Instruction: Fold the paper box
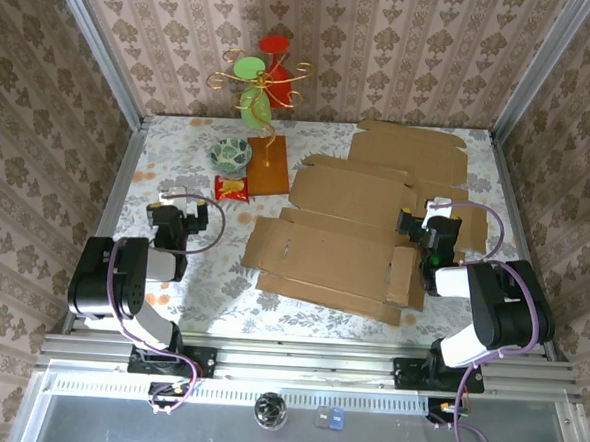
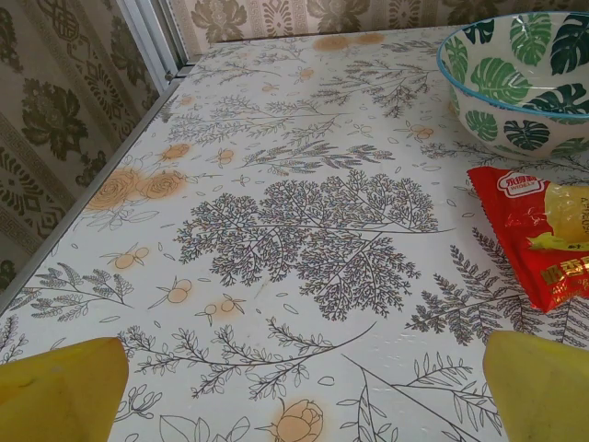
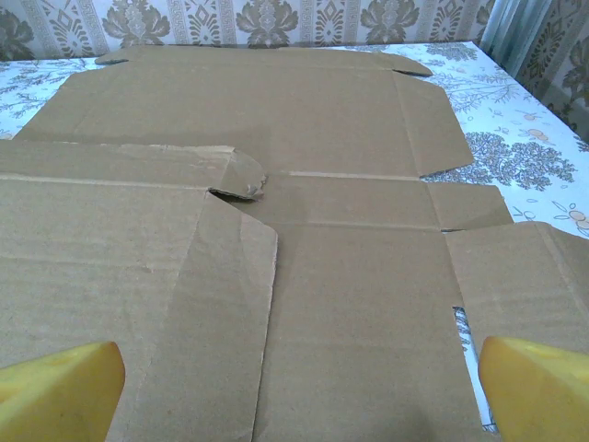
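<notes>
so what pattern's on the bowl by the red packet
The round bowl has green leaves on white, blue rim; clearest in the left wrist view.

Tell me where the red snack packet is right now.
In the top view, the red snack packet lies left of centre, just on the near side of the leaf-patterned bowl, beside the wooden board.

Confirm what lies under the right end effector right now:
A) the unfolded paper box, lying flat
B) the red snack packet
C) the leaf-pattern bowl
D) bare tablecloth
A: in the right wrist view the right end effector, jaws open and gripping nothing, hangs over the flat brown panels of the paper box.
</notes>
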### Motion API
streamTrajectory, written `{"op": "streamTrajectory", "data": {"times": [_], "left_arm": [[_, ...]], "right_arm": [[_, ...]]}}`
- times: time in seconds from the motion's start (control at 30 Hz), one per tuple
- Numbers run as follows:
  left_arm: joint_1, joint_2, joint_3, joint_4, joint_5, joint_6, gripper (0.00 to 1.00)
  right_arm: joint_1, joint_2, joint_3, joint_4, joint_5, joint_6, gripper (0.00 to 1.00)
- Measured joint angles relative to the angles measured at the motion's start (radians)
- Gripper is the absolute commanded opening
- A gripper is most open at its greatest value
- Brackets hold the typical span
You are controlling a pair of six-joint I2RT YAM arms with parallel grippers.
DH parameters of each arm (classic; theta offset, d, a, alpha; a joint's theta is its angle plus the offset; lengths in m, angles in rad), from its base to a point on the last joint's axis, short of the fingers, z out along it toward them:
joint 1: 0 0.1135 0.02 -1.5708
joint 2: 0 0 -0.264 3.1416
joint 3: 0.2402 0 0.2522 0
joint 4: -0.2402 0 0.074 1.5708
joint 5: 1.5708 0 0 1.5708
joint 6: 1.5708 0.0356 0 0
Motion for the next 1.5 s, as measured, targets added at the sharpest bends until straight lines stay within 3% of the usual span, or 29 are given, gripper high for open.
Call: {"op": "streamTrajectory", "data": {"times": [0.9,1.03,1.33,1.5], "left_arm": [[-0.002,0.000,-0.001,0.006,-0.001,0.000,1.00],[-0.042,0.000,-0.024,0.062,-0.052,0.020,1.00],[-0.122,-0.006,-0.111,0.207,-0.156,0.089,1.00],[-0.217,-0.193,-0.099,0.109,-0.272,0.140,1.00]], "right_arm": [[0.000,0.000,0.000,0.000,0.000,0.000,1.00],[0.002,-0.011,-0.002,-0.002,-0.004,-0.003,1.00],[0.034,-0.372,0.010,-0.166,0.072,0.004,1.00],[0.069,-0.502,0.181,-0.368,0.137,0.023,1.00]]}}
